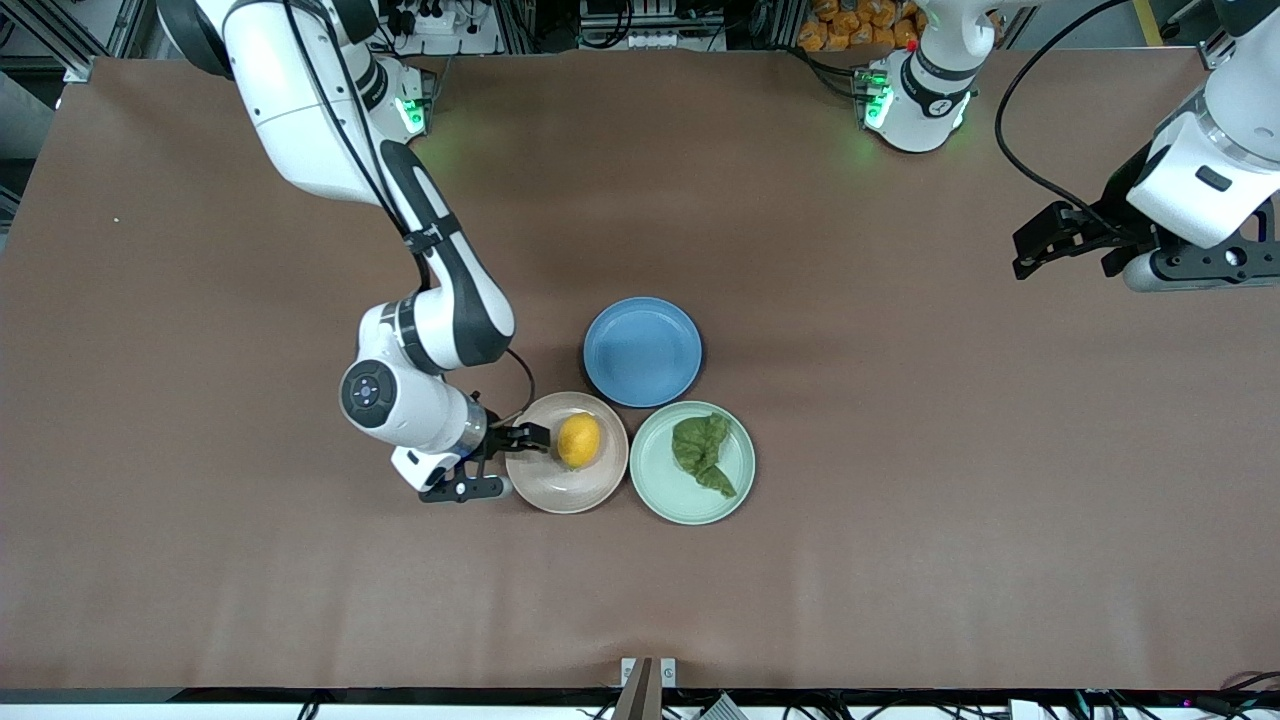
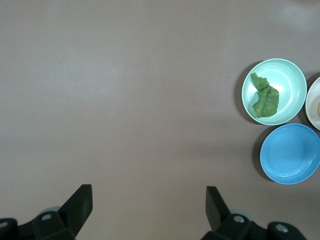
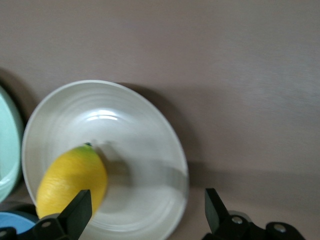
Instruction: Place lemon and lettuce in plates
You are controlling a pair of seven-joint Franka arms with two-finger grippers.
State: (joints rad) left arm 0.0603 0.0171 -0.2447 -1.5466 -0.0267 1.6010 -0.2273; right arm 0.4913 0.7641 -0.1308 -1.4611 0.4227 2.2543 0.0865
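The lemon (image 1: 579,440) lies in the beige-pink plate (image 1: 560,490). The lettuce (image 1: 703,452) lies in the pale mint green plate (image 1: 665,490) beside it. My right gripper (image 1: 508,462) is open and empty, low at the beige-pink plate's rim toward the right arm's end of the table. In the right wrist view the lemon (image 3: 70,182) rests in the plate (image 3: 135,135) just outside one finger of the right gripper (image 3: 147,205), with nothing between the fingers. My left gripper (image 1: 1025,250) is open and empty, waiting high over the left arm's end of the table. The left wrist view shows it (image 2: 147,202) and the lettuce (image 2: 265,100) in its plate (image 2: 295,80).
An empty blue plate (image 1: 642,350) sits touching both plates, farther from the front camera; it also shows in the left wrist view (image 2: 290,152). Bare brown table (image 1: 900,500) lies all around the three plates.
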